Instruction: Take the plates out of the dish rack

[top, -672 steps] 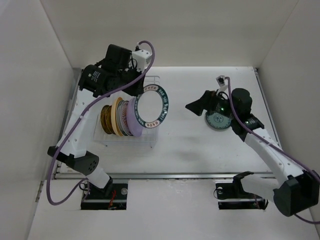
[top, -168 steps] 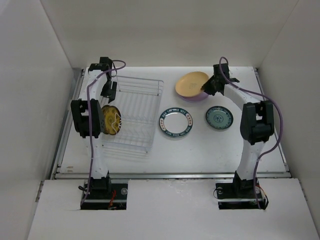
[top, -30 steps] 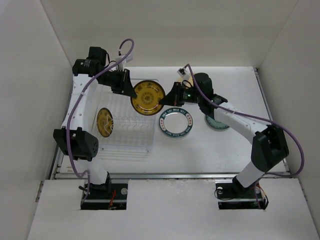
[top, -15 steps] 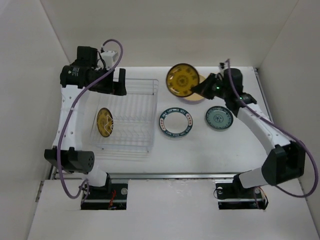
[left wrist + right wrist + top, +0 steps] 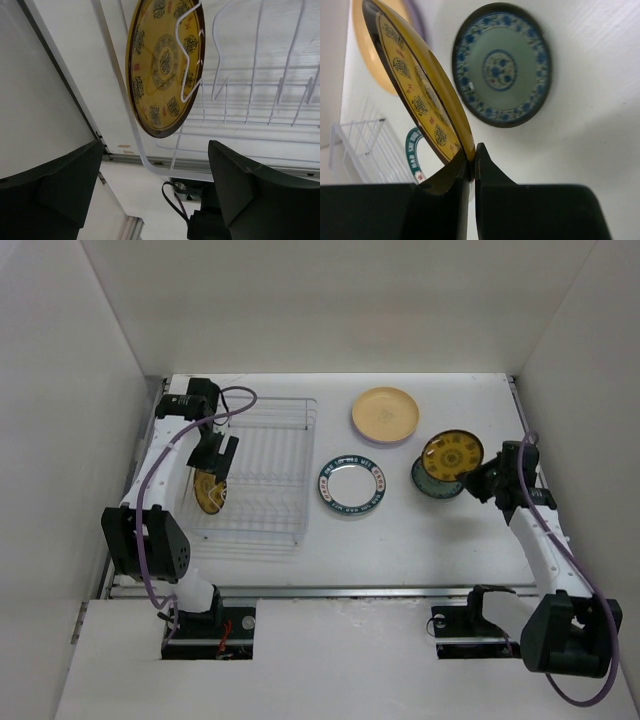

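One gold plate [image 5: 165, 65] stands on edge in the rack [image 5: 285, 440], at its left end, with a wire across its face. It looks stiff, glazed, probably slippery and breakable, so its upper rim is the place to pinch. The left gripper [image 5: 155, 145] hovers near it, jaws wide apart, the rim not yet between them. The right gripper [image 5: 471, 155] is clamped on a twin plate [image 5: 420, 95] by the rim, tilted above the teal plate [image 5: 502, 70].
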